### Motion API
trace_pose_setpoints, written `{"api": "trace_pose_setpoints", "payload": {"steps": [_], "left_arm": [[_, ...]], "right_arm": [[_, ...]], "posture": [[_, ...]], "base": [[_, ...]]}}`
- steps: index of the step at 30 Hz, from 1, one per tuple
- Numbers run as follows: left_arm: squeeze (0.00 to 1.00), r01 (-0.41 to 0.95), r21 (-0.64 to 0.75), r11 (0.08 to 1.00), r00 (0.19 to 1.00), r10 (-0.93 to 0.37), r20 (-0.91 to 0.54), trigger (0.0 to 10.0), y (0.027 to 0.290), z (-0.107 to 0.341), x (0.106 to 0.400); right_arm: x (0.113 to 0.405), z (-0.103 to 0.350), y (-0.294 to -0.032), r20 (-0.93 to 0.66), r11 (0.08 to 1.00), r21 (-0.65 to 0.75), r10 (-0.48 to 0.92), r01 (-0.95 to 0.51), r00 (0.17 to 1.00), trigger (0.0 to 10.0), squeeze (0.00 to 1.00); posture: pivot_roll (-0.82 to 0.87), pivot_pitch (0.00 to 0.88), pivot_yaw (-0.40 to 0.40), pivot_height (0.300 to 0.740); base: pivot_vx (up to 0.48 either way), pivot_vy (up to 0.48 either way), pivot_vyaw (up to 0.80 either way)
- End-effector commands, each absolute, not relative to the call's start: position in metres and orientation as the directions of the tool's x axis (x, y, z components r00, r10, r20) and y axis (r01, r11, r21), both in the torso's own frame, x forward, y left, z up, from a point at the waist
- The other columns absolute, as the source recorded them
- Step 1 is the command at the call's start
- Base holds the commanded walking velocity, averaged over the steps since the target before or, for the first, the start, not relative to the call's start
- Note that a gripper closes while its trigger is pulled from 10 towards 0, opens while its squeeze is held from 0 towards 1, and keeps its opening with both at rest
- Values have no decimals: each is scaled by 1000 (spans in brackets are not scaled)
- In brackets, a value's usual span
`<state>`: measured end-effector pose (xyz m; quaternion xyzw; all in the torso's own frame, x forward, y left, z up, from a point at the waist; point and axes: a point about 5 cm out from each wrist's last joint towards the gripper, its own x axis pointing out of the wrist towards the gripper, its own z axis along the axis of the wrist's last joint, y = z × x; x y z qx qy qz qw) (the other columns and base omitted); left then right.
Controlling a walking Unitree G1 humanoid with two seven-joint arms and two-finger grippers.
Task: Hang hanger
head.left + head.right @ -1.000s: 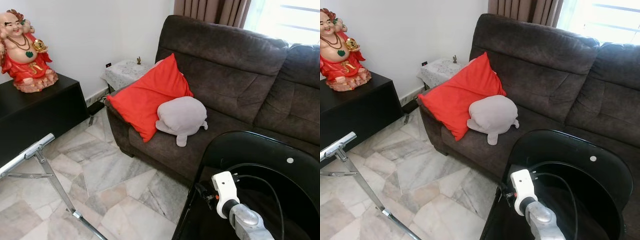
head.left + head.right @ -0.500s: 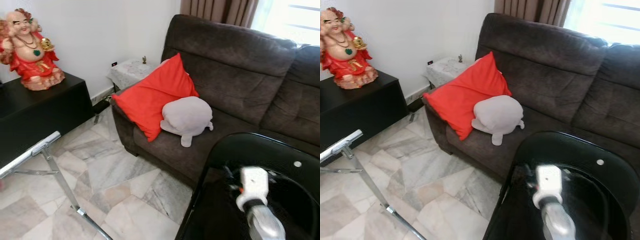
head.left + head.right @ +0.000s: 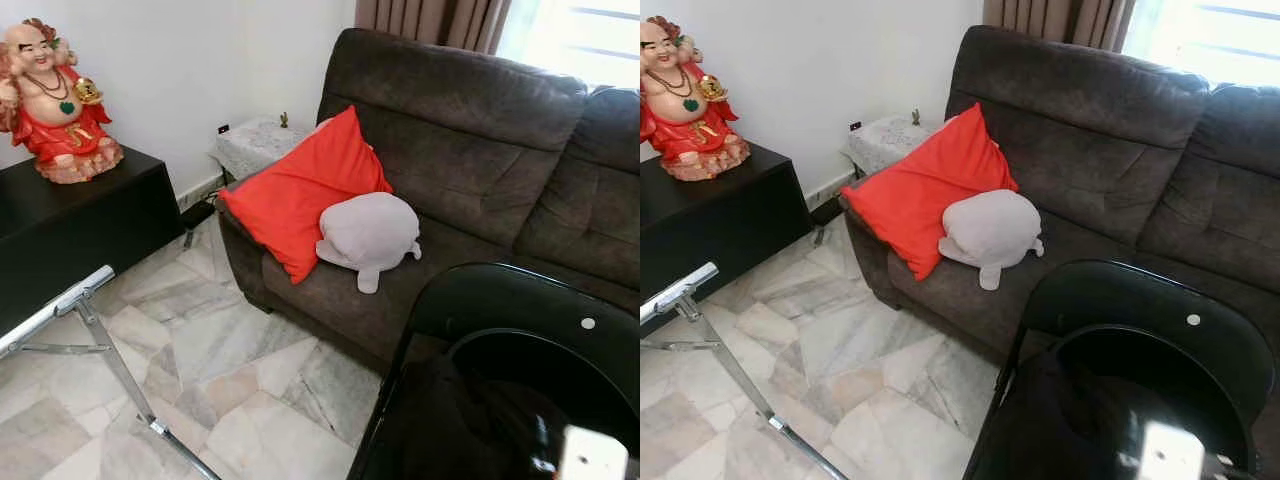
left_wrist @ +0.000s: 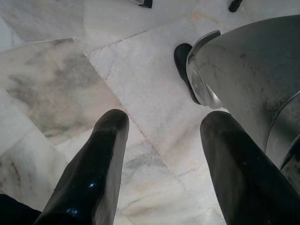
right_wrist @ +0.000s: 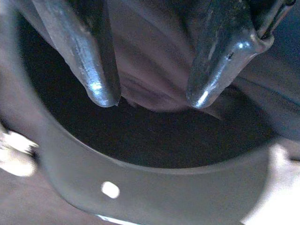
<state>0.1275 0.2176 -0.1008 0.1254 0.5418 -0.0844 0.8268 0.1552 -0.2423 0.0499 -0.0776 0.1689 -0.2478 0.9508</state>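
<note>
A black folding chair (image 3: 520, 295) stands right before me, with a dark cloth (image 3: 470, 420) heaped on its seat. My right arm's white wrist (image 3: 592, 456) shows at the lower edge of the eye views, over the chair seat. In the right wrist view my right gripper (image 5: 152, 99) is open, its fingertips just above the dark cloth (image 5: 154, 70), with the chair's curved back rim (image 5: 140, 187) beyond them. My left gripper (image 4: 165, 119) hangs open over the marble floor (image 4: 70, 84), holding nothing.
A silver metal rack (image 3: 60, 305) on slanted legs stands at the left. A brown sofa (image 3: 470, 140) with a red cushion (image 3: 300, 195) and a grey plush (image 3: 368, 232) lies ahead. A black cabinet (image 3: 80, 225) carries a red statue (image 3: 55, 100).
My right arm has pulled back and up from the middle of the chair seat to the lower right edge of the view. The camera has shifted slightly.
</note>
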Motion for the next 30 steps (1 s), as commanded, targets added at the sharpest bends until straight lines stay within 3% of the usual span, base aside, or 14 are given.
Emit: {"api": "trace_pose_setpoints", "payload": {"steps": [1, 9, 13, 23, 26, 28, 30], "left_arm": [[0, 298, 119, 947, 385, -5, -923, 10000, 219, -101, 125], [0, 300, 119, 946, 384, -6, -923, 10000, 219, -101, 125], [0, 302, 114, 946, 383, -10, -924, 10000, 218, -102, 125], [0, 295, 116, 948, 385, -6, -923, 10000, 218, -101, 126], [0, 297, 115, 948, 384, -8, -923, 10000, 219, -101, 126], [0, 299, 116, 947, 383, -8, -924, 10000, 219, -101, 126], [0, 299, 116, 947, 383, -8, -924, 10000, 219, -101, 126]], "right_arm": [[153, 56, -245, -271, 843, -233, -535, 484, 801, 10000, 0], [139, 50, -244, -439, 827, -148, -547, 543, 713, 10000, 0], [138, 34, -242, -566, 855, -130, -479, 502, 671, 10000, 0], [163, 56, -270, -543, 912, -122, -393, 393, 742, 10000, 0], [164, 60, -271, -564, 952, -91, -292, 293, 772, 10000, 0], [162, 61, -268, -613, 988, -71, -154, 140, 775, 10000, 0], [161, 62, -270, -626, 991, -69, -134, 116, 768, 10000, 0]], "posture": [[35, 0, 9, 740], [21, 0, 5, 740], [25, 0, 2, 740], [21, 0, 6, 740], [18, 0, 10, 740], [16, 0, 11, 740], [16, 0, 13, 740]], "base": [[0, 0, 0], [0, 0, 0], [0, 0, 0], [0, 0, 0], [0, 0, 0], [0, 0, 0], [0, 0, 0]]}}
